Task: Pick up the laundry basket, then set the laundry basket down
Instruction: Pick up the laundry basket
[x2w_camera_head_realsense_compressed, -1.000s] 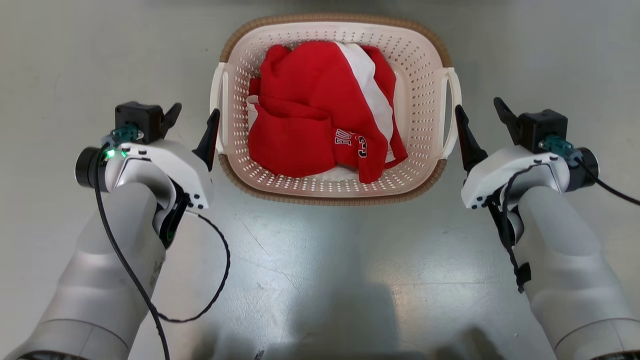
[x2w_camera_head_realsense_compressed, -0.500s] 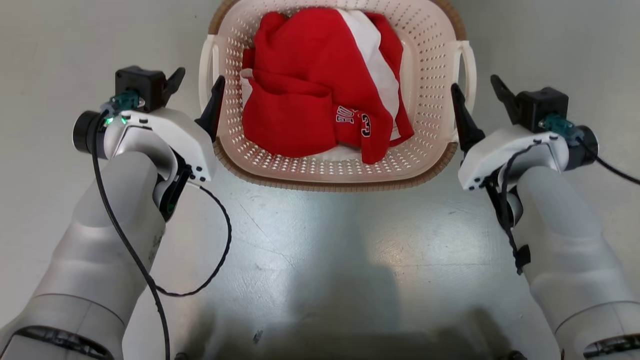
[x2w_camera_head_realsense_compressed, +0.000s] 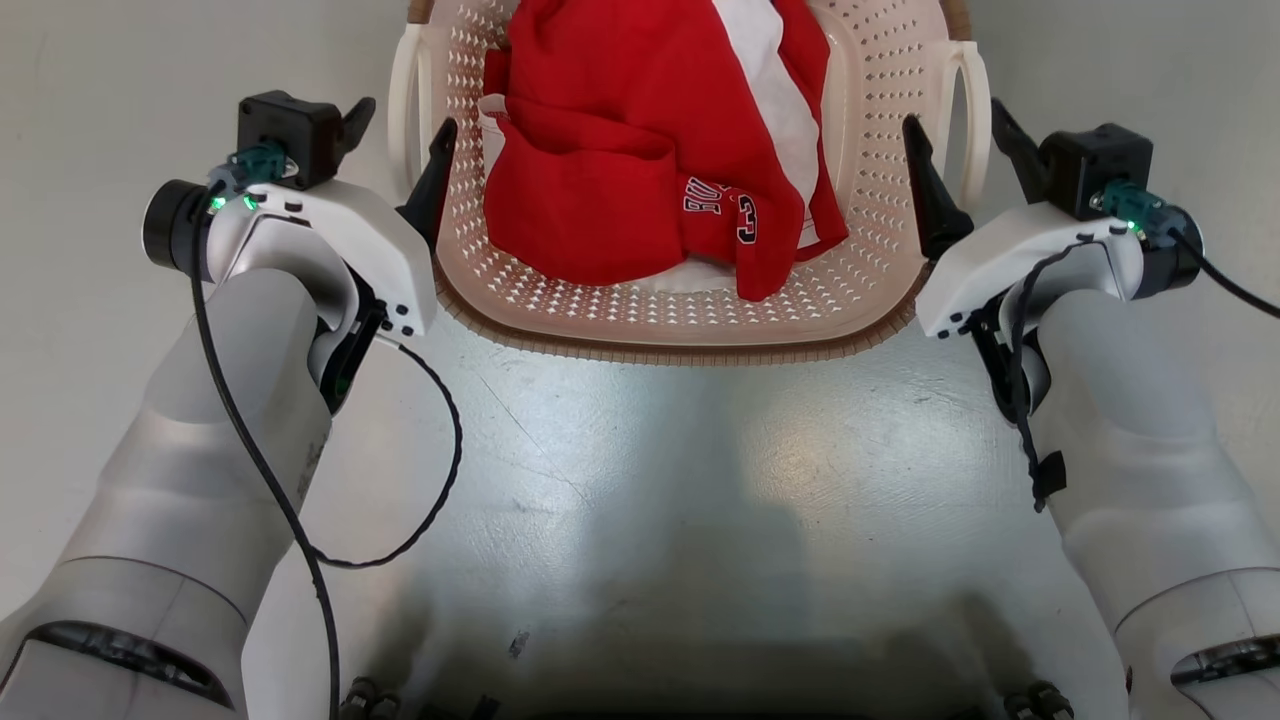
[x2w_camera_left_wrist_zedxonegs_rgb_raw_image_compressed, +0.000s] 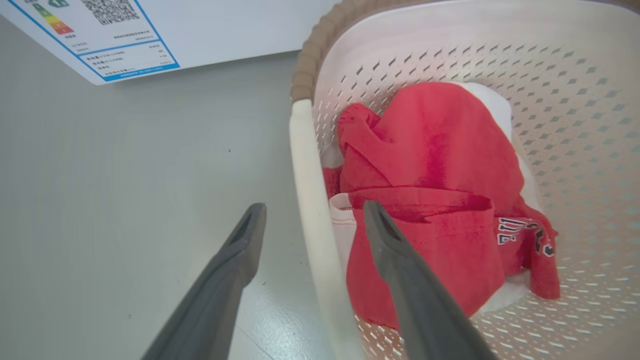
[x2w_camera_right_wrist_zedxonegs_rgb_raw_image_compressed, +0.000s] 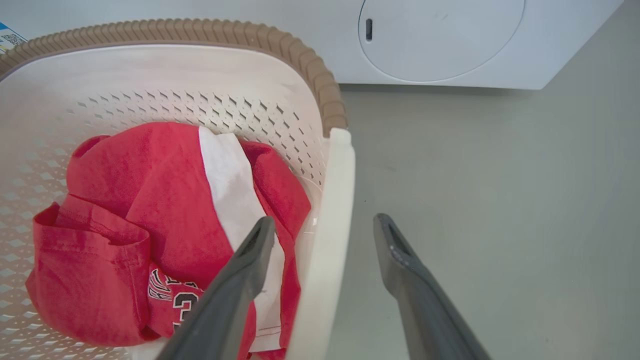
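Since a second ago both arms have moved down. The left tool (x2w_camera_head_realsense_compressed: 405, 115) and right tool (x2w_camera_head_realsense_compressed: 952, 112), each spread wide, now straddle the smooth white loop handles (x2w_camera_left_wrist_zedxonegs_rgb_raw_image_compressed: 310, 200), gripping nothing. The basket (x2w_camera_head_realsense_compressed: 700, 330) lies between them over the glossy grey floor (x2w_camera_head_realsense_compressed: 650, 480), before a white washer (x2w_camera_right_wrist_zedxonegs_rgb_raw_image_compressed: 440, 40). It shows higher and larger in the shifted head view. It is cream perforated plastic, rounded, with a ribbed brown rim, and holds a crumpled red-and-white jersey (x2w_camera_head_realsense_compressed: 620, 150).

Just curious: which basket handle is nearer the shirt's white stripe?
The white loop handle on the robot's right; the left one sits beside red fabric.
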